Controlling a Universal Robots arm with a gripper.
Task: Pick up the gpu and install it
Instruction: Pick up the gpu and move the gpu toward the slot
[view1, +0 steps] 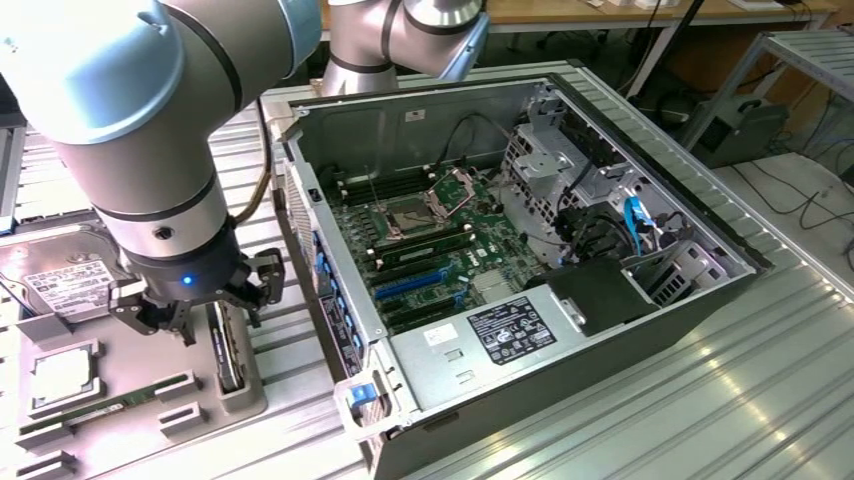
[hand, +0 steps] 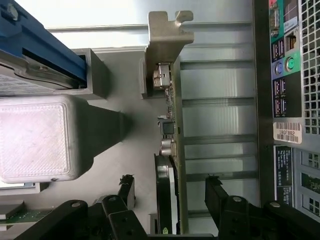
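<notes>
gpu (hand: 170, 130) bracket matt metal, table (view1: 667, 400) shiny

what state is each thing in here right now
thin black gpu card with silvery bracket: standing on edge in a grey holder, not lifted
black claw: open, straddling the card, not gripping
grey metal computer case: on its side, panel off, board exposed
silver hard drive with white label: lying flat
slim green memory stick: standing on edge in grey holders

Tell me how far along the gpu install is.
Done: the open hand straddles the gpu. In hand: nothing gripped yet. Left: the gpu stands on edge in its grey holder, outside the computer case, whose blue slots are bare.
</notes>
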